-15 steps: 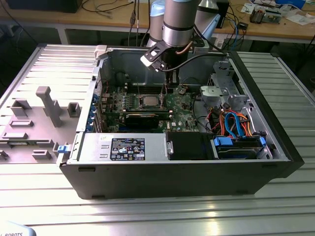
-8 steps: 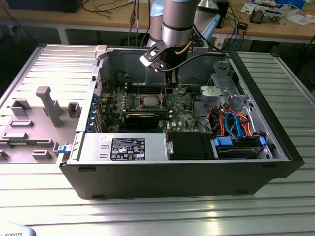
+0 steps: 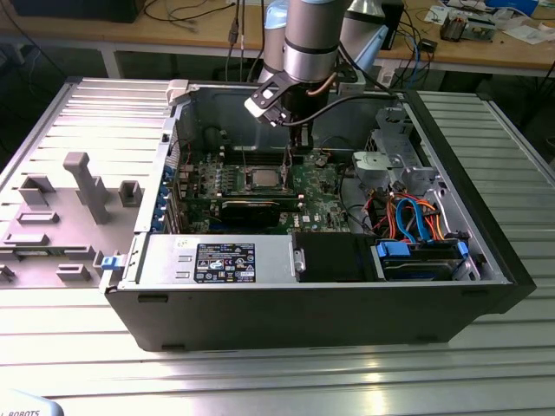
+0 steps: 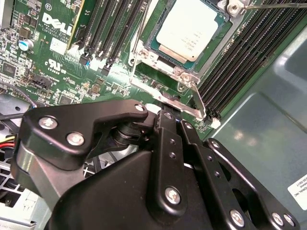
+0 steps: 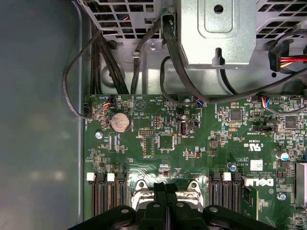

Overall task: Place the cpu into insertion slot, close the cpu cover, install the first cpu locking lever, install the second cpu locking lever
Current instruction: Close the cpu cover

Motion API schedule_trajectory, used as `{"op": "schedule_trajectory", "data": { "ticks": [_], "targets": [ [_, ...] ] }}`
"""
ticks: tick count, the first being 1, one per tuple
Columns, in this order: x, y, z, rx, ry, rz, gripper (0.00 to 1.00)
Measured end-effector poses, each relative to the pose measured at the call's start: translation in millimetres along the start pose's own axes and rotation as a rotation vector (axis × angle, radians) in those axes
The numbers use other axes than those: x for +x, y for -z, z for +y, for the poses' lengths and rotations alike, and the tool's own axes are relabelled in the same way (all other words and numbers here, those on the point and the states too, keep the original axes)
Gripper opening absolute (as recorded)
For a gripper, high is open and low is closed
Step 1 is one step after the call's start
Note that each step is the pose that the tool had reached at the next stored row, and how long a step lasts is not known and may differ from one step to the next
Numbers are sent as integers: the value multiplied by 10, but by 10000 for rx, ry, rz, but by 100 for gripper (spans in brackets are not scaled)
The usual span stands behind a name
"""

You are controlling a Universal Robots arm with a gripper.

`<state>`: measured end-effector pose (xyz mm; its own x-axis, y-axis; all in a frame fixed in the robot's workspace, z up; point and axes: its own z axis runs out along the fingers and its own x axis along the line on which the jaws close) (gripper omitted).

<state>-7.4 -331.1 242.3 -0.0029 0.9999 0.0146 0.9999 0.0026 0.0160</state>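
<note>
1. In the first wrist view the gripper (image 5: 165, 188) had its two black fingers pressed side by side with no gap between them. Whether something thin was nipped there could not be told.
2. In the second wrist view the fingertips sat on or just over a bright metal strip (image 4: 144, 86) at the edge of the insertion slot (image 5: 136, 190). That suggests the gripper was working the latch hardware, not the chip.
3. The cpu (image 4: 189, 28) lay flat in the slot with its dull metal top up, so the placing step looked done. In the exterior view it sat near the middle of the frame, just below and left of the gripper.
4. The cpu cover (image 4: 160, 58) appeared to stand raised beside the chip, leaving the metal top uncovered.
5. A thin locking lever (image 4: 273, 5) ran past one corner of the socket. Another thin rod (image 4: 136, 48) rose beside the cover and looked unlatched, though this is uncertain.
6. Long memory slots (image 4: 115, 28) flanked the socket on the green motherboard (image 5: 192, 143).
7. The computer case (image 3: 347, 303) lay on its side, open upward, which let the arm (image 3: 308, 35) come down from the upper middle of the exterior view.
</note>
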Motion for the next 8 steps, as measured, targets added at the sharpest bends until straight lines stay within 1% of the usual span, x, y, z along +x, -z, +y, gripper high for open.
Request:
{"op": "schedule_trajectory", "data": {
  "ticks": [8],
  "targets": [
    [0,1,-29,0,0,0,11]
  ]
}}
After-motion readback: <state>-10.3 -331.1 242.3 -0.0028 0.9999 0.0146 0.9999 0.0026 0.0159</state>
